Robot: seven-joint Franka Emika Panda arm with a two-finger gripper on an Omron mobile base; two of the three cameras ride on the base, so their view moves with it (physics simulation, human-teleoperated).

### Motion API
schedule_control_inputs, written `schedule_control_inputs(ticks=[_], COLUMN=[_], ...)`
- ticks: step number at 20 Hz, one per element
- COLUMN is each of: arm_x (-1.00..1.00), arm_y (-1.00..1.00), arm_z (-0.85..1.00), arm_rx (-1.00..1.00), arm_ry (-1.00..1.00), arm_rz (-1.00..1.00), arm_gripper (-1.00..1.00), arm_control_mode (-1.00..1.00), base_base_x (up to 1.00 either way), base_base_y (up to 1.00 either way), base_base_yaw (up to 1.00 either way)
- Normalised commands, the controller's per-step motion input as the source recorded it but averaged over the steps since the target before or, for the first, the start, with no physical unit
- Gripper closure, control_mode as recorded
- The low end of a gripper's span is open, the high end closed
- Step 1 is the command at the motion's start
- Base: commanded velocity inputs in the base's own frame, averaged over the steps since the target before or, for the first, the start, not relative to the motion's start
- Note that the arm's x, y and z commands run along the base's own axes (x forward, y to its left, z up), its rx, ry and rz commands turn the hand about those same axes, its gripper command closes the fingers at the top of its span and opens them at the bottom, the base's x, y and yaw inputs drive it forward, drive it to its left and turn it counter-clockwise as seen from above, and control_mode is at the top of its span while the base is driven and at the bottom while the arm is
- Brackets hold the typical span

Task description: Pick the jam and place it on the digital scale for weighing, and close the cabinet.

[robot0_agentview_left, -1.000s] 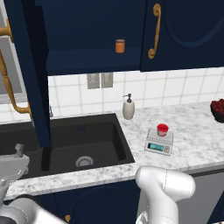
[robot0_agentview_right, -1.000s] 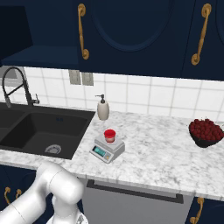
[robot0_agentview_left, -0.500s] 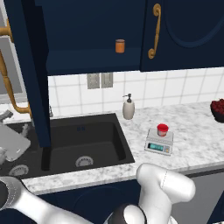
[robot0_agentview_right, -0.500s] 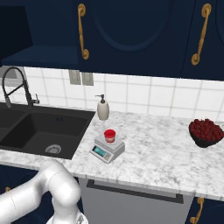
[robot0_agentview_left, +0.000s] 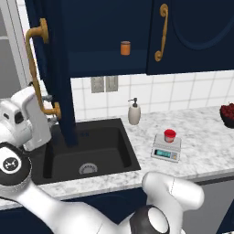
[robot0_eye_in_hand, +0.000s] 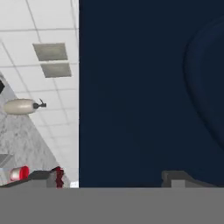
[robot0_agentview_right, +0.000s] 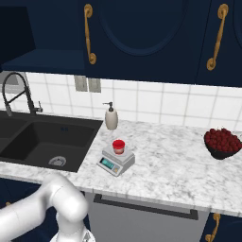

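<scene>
At the left edge of the left base view, the robot's hand [robot0_agentview_left: 45,98] sits close against the open door of the cabinet [robot0_agentview_left: 55,82], beside its long brass handle [robot0_agentview_left: 39,68], probably placed there to swing the door shut; whether its fingers are spread or pressed together I cannot tell. Farther back, right of centre in that view, the jam [robot0_agentview_left: 169,135] already stands upright on the digital scale [robot0_agentview_left: 166,149] on the marbled desk [robot0_agentview_left: 205,146], so the weighing step looks done. Beyond them a white soap dispenser [robot0_agentview_left: 134,112] stands against the tiled wall, and a small orange jar [robot0_agentview_left: 125,48] remains on the open cabinet's shelf.
</scene>
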Motion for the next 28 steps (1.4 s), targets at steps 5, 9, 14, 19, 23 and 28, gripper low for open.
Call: schedule_control_inputs(ticks=[5,9,14,19,23,28], arm_x=[0.13,0.92,0.98,0.58,0.53,0.89], arm_y=[-1.00,-1.00,-1.00,-1.00,-1.00,-1.00], arm_z=[0.25,0.00,0.00,0.00,-0.07,-0.21], arm_rx=[0.28,0.29,0.30,0.32,0.32,0.34], arm_ry=[0.22,0.25,0.18,0.02,-0.03,-0.14], arm_rz=[0.08,0.09,0.09,0.12,0.23,0.29], arm_gripper=[-1.00,-1.00,-1.00,-1.00,-1.00,-1.00], arm_control_mode=[-1.00,-1.00,-1.00,-1.00,-1.00,-1.00], base_base_x=[0.00,0.00,0.00,0.00,0.00,0.00], base_base_y=[0.00,0.00,0.00,0.00,0.00,0.00], base_base_yaw=[0.00,0.00,0.00,0.00,0.00,0.00])
